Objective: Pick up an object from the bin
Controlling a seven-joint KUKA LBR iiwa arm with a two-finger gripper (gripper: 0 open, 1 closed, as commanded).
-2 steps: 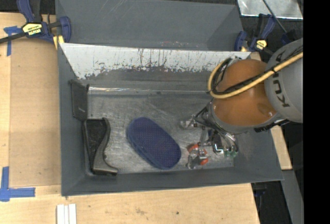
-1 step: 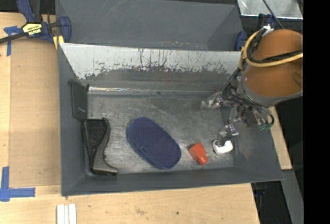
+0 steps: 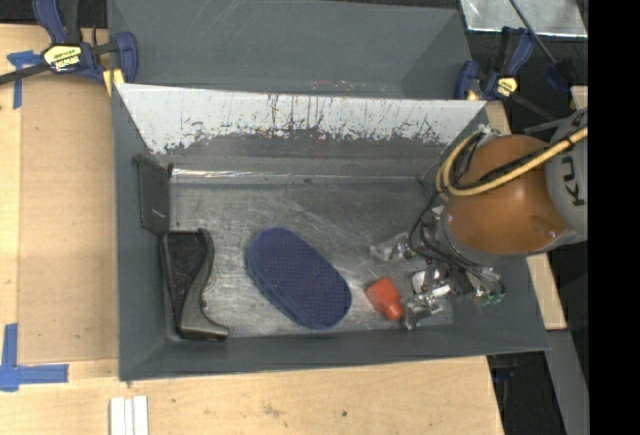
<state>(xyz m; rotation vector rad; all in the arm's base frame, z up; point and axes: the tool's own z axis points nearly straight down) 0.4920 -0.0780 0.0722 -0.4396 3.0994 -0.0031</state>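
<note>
Gripper (image 3: 425, 295) low in the bin (image 3: 330, 208), well right of the blue oval pad (image 3: 298, 277), open or closed impossible to tell (metal parts bunched under the orange wrist cover). Between it and the pad, just beside the gripper, a small orange-red piece (image 3: 383, 298) on the floor. Farther out, left of the pad, a black angled block (image 3: 190, 285) against the wall.

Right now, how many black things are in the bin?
2. A flat black bar lies by the left wall at the back; a bent black piece lies just in front of it. The arm on the right may hide others.
</note>
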